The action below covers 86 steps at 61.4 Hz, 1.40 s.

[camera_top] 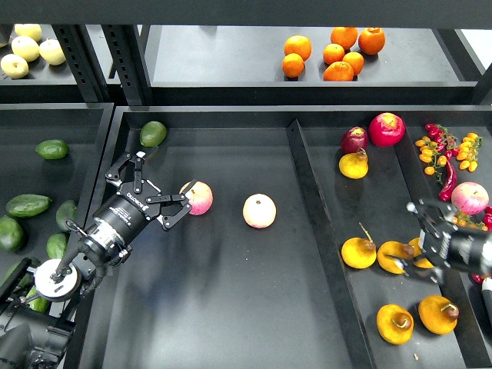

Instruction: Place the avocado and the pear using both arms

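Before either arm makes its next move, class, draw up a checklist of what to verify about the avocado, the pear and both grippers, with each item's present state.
1. Left gripper open: ok.
2. Left gripper holds nothing: ok; it sits beside a pink-and-yellow apple.
3. Avocado in view, unobstructed: ok, at the tray's far left corner.
4. Right gripper fingers open: ok.
5. Right gripper gripping a pear: no, though they overlap in view.
6. Pear upright: cannot tell.
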{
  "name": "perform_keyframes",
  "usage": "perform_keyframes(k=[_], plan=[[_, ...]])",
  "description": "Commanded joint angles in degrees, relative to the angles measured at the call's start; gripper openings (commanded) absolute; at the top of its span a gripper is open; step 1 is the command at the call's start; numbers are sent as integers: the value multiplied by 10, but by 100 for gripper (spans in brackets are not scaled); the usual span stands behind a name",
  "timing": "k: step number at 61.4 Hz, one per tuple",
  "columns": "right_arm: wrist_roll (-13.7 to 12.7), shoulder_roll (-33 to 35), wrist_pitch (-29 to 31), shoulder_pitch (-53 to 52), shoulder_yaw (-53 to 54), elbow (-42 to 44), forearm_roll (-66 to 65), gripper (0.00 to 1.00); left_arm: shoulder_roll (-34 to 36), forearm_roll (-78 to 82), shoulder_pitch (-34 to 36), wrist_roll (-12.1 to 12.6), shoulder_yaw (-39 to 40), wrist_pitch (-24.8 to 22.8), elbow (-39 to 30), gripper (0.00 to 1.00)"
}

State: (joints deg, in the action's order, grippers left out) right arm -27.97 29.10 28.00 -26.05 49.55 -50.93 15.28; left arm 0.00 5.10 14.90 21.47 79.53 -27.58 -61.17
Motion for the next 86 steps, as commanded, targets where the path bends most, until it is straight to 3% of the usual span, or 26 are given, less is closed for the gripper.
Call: perform_keyframes(k=[1,18,25,33,37,45,52,66,78,86], plan=[[0,-100,0,3,83,38,-24,94,0,0,0,-1,-3,0,-1,98],[0,-286,0,17,202,99,-181,94,0,1,0,-15,-3,0,-1,98],[0,-291,0,23,237,119,-209,95,0,1,0,-23,-3,0,2,99],[82,-291,0,24,255,151,-218,99,0,1,0,-26,-3,-1,3,99],[109,-291,0,24,252,165,-220,99,0,1,1,-27,-3,-1,3,99],[126,-291,0,20,247,182,-220,99,0,1,3,-27,-3,-2,6,99],[162,-291,0,5,246,192,-224,99,0,1,5,-27,-9,-3,8,99],[172,-291,0,-14,235,193,-225,99,0,1,15,-27,-13,-3,13,99],[205,-291,0,-44,236,195,-225,99,0,2,34,-28,-13,-3,30,99],[207,-291,0,-58,237,197,-221,99,0,2,37,-32,-13,-3,32,99]])
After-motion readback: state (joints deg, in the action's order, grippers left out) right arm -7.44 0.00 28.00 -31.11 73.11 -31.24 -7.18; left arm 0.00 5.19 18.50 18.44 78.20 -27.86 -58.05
